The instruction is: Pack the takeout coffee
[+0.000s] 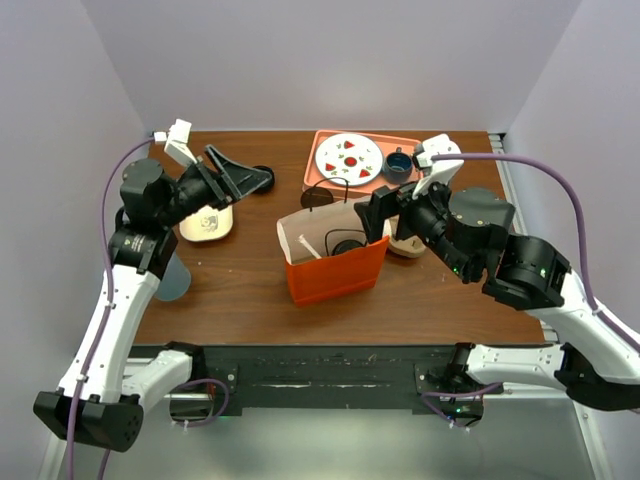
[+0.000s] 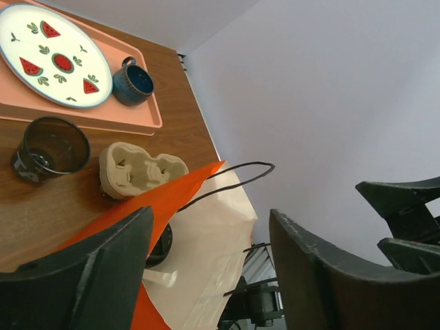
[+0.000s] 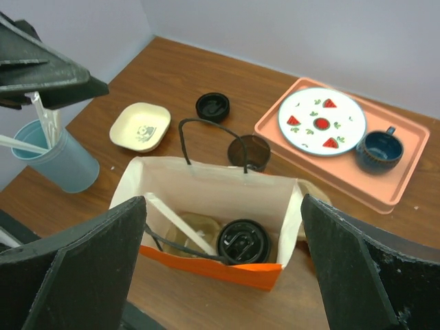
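The takeout coffee (image 3: 244, 240), a dark cup with a round black lid, stands inside the orange paper bag (image 1: 335, 272), by its right wall. A white stick (image 3: 175, 221) leans in the bag beside it. My right gripper (image 3: 223, 206) hovers above the bag's mouth, open wide and holding nothing. My left gripper (image 1: 243, 178) is raised at the back left of the bag and is open and empty too. In the left wrist view only an edge of the coffee's lid (image 2: 162, 247) shows, past the bag's orange wall (image 2: 137, 206).
A salmon tray (image 1: 322, 150) at the back holds a watermelon plate (image 1: 348, 157) and a blue mug (image 1: 398, 163). A dark empty cup (image 3: 249, 151) and a cardboard carrier (image 2: 141, 168) stand behind the bag. A black disc (image 3: 212, 106), a cream dish (image 1: 207, 225) and a blue tumbler (image 3: 62, 161) lie left.
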Controlling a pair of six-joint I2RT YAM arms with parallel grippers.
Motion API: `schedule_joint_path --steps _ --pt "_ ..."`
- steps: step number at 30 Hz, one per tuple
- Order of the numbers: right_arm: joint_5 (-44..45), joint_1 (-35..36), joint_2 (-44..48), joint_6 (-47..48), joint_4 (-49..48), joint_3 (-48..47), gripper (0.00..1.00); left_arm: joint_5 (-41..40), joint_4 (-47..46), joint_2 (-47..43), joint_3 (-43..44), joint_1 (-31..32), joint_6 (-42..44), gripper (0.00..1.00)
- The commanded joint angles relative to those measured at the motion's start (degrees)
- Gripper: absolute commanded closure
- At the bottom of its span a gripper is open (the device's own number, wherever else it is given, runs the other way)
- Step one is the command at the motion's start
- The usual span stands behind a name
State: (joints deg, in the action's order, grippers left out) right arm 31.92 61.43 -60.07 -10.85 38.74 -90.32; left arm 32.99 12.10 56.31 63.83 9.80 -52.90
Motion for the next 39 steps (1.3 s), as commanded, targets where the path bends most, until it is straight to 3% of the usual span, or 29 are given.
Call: schedule_joint_path --steps 1,4,11,16,24,39 --pt "-1.3 0.0 -1.9 -10.3 1.6 -2.6 0.01 1.5 5.6 2.3 6.9 0.2 7.3 0.13" --pt "-1.6 0.0 -4.0 -17.7 3.4 -4.2 0.01 1.9 9.1 3.5 9.6 0.2 10.0 0.00" --pt "-0.1 0.0 -8.0 -27.4 13.5 -8.4 0.01 1.4 15.4 2.7 12.4 0.2 15.5 0.00" --pt "0.5 0.0 -6.4 -29.9 13.0 -7.8 0.01 0.6 19.5 0.3 13.3 0.2 19.3 0.00" --pt "0.7 0.0 -2.5 -35.8 12.2 -3.4 0.01 3.0 16.6 -6.0 8.4 0.2 16.6 0.00" --pt "2.0 0.0 0.6 -39.6 9.2 0.1 0.01 4.0 19.3 -7.7 8.2 0.2 17.6 0.00"
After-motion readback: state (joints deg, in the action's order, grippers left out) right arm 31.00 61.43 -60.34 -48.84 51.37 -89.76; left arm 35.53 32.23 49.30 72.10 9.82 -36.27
